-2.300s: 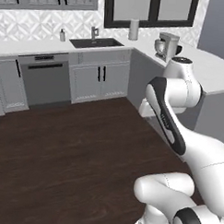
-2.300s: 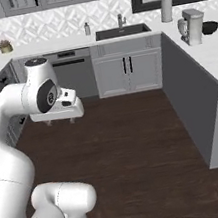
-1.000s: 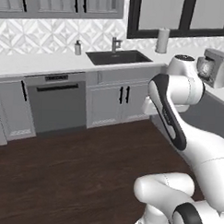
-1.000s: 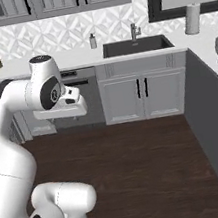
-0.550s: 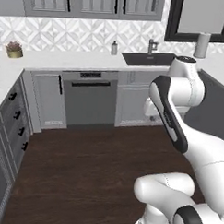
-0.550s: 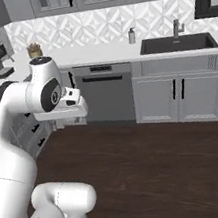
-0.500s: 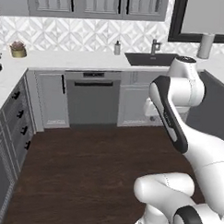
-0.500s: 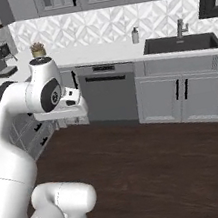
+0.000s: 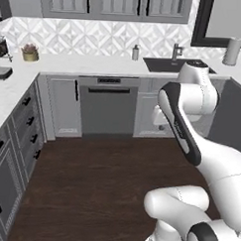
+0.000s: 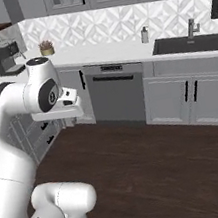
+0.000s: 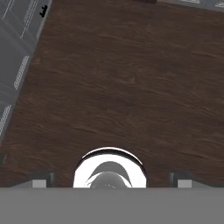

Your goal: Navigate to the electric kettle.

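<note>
Kettle unseen; dark wood floor (image 9: 100, 181), grey cabinets (image 10: 190, 99).

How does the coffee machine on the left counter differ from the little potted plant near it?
The coffee machine is dark, boxy and taller; the potted plant is small, with reddish leaves in a tan pot. The machine is nearer the camera, the plant against the tiled wall. Both stand on the white counter.

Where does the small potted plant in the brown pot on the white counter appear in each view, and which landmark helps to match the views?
Left base view: the small potted plant stands at the upper left, on the counter by the backsplash.
Right base view: it stands at the upper left, right of the black coffee machine.
Hand view: not in it; dark wooden floor.
Shared landmark: the grey dishwasher.
</note>
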